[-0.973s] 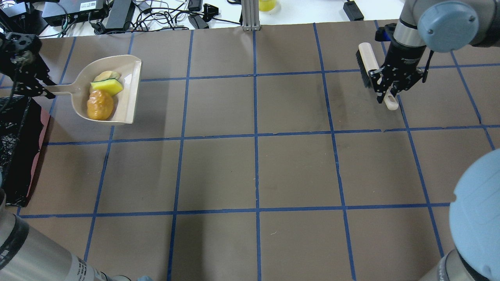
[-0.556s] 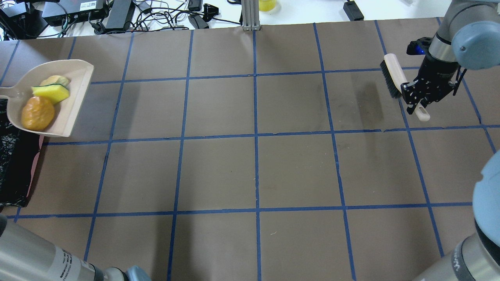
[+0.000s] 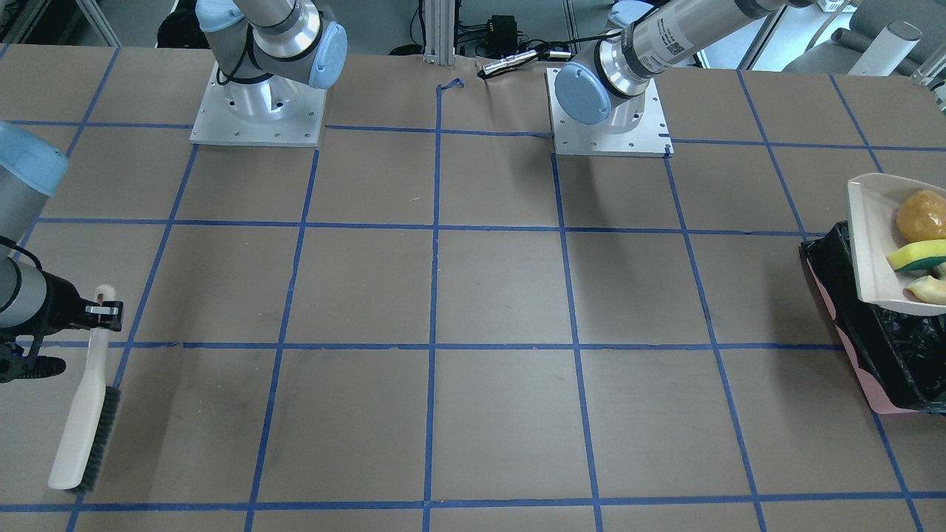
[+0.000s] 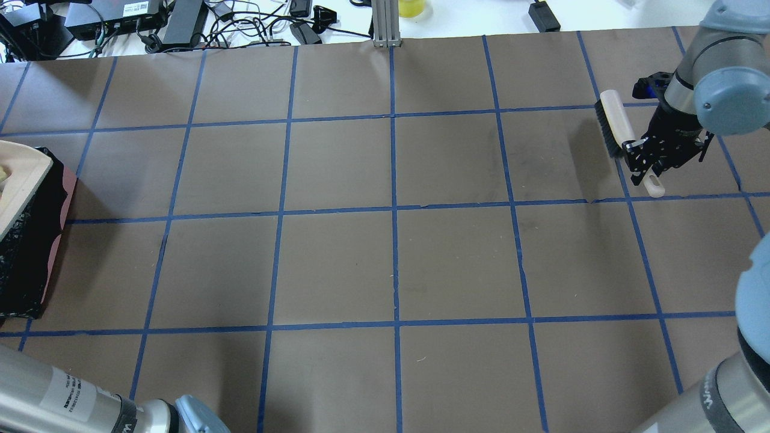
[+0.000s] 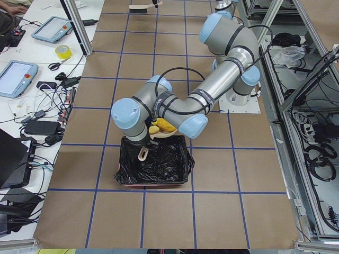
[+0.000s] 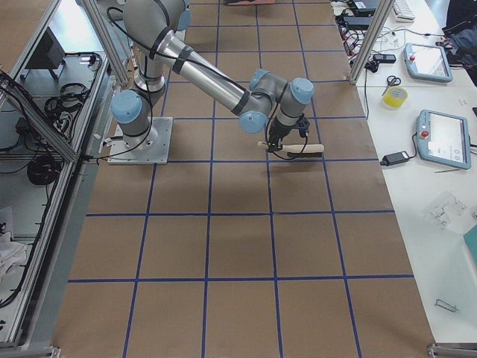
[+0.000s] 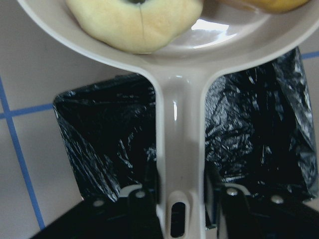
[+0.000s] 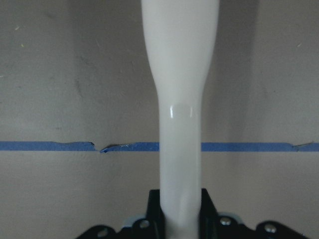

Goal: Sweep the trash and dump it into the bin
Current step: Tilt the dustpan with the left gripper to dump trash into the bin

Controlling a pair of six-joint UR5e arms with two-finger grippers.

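My left gripper [image 7: 180,191] is shut on the handle of the beige dustpan [image 3: 872,244] and holds it above the bin [image 3: 850,347], a pink container lined with a black bag [image 7: 259,139]. All three pieces of trash lie in the pan: the orange-brown lump [image 3: 920,213], the yellow-and-green sponge [image 3: 916,255] and the pale half-ring slice [image 7: 134,25]. In the overhead view only the pan's edge [image 4: 21,180] shows, over the bin [image 4: 33,252]. My right gripper [image 4: 646,161] is shut on the handle of the beige hand brush [image 4: 615,127], far off to the right.
The brown table cover [image 4: 391,264] carries a blue tape grid. Cables and electronics [image 4: 180,24] lie beyond the far edge. The two arm bases [image 3: 259,111] stand at the robot side. The bin stands at the table's left end.
The dustpan with the trash has moved left, off the table surface to above the bin, and is almost out of the overhead view. My right gripper has carried the brush further right.
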